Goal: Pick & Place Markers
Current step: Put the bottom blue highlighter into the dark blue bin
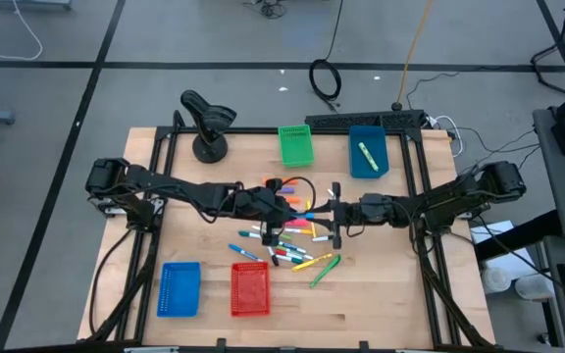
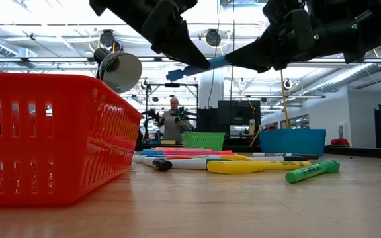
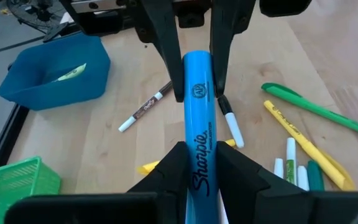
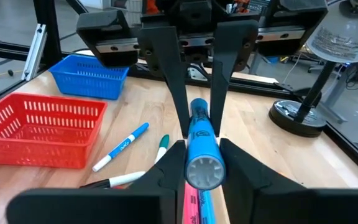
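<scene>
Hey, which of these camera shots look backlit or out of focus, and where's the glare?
Low view: bright ceiling lights behind turn both arms into dark silhouettes; the near red basket looks soft. Left wrist view: the blue Sharpie is sharp, the left gripper at the bottom blurs. Right wrist view: the marker's end cap is soft, as are the right gripper's fingers. High view: even light, no strong glare.

Both arms reach in from opposite table edges and meet above the middle of the table. The left gripper (image 1: 284, 208) and right gripper (image 1: 335, 214) face each other tip to tip, raised off the surface, each with fingers apparently closed on opposite ends of one blue marker (image 3: 199, 118).
</scene>
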`<state>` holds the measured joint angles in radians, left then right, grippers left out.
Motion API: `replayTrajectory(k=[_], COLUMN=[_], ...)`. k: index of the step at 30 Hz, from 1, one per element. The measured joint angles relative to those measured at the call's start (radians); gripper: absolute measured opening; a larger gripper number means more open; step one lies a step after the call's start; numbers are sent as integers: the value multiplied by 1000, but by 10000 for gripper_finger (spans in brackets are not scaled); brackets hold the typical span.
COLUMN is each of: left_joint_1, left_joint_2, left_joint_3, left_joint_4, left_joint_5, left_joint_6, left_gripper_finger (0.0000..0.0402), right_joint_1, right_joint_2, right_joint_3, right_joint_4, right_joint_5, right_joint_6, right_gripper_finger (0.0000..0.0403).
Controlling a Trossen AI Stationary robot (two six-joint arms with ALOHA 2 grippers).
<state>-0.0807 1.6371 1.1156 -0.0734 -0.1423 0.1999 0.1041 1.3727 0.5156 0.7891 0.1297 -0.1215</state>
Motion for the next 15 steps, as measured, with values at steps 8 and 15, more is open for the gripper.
replayTrajectory(k=[8,15], left_joint_1=[-1,-15], left_joint_2=[0,-20], left_joint_3=[-1,0], left_joint_4=[60,114], left_joint_5=[-50,-93], left_joint_6=[-66,-48], left_gripper_finger=[150,266], right_joint_1=[0,0], right_joint_2=[0,-1], right_joint_3=[0,0], right_joint_4=[-17,-48], right_joint_5=[0,55], right_joint_6=[-2,-6], right_gripper_finger=[62,62])
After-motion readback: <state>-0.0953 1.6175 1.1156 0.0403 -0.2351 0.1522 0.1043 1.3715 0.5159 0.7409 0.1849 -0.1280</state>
